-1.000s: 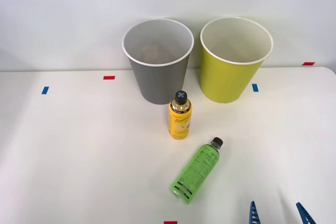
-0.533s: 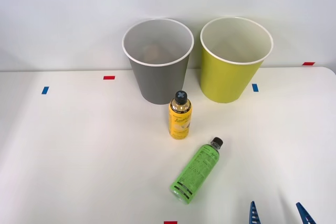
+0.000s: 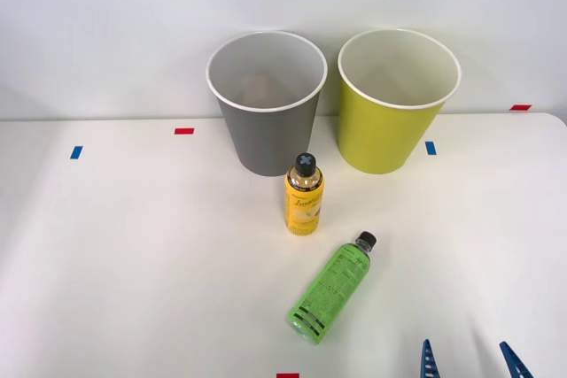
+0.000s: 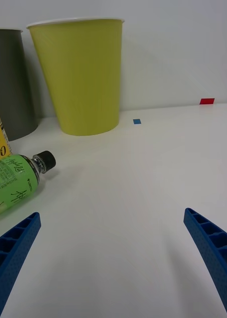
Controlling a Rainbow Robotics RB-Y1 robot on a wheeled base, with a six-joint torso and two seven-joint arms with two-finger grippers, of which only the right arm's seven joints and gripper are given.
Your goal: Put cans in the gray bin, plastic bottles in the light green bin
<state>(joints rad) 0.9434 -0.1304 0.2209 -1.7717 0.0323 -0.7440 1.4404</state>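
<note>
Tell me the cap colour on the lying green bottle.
Black, on the green bottle; the right wrist view shows its cap best.

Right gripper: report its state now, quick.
Right gripper: jaws open, holding nothing, hanging above the table close to the green bottle lying on its side.

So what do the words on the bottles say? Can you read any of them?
Yellow bottle: dark slanted script on its label, too blurred to read.
Green bottle: printed black lines and handwriting-style script in the wrist view, too small to read.
Yellow bottle's black cap: a grey "X"-shaped mark, not a word.
Gray bin and light green bin: no writing.
Tape marks on the table: blank.
</note>
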